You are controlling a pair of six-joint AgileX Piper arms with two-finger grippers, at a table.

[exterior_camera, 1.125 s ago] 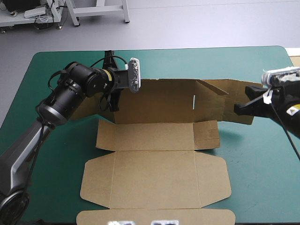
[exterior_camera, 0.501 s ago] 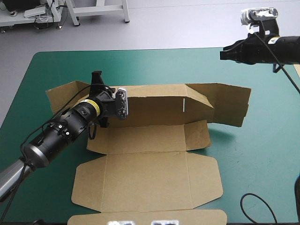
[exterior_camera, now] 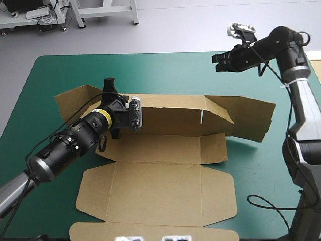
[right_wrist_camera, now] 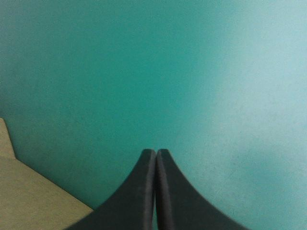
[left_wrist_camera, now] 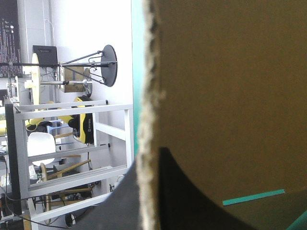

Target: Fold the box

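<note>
Our left gripper (exterior_camera: 109, 86) pinches the box (exterior_camera: 160, 186) by its raised far wall, light stiff board we judge, while our right gripper (right_wrist_camera: 156, 153) hangs closed, empty

The tabletop (exterior_camera: 175, 70), with rounded corners, carries a teal-green cover. On its middle lies a box (exterior_camera: 155, 196) of brown cut board. The near panels lie flat and reach the near edge, and the long far wall stands raised.
</note>
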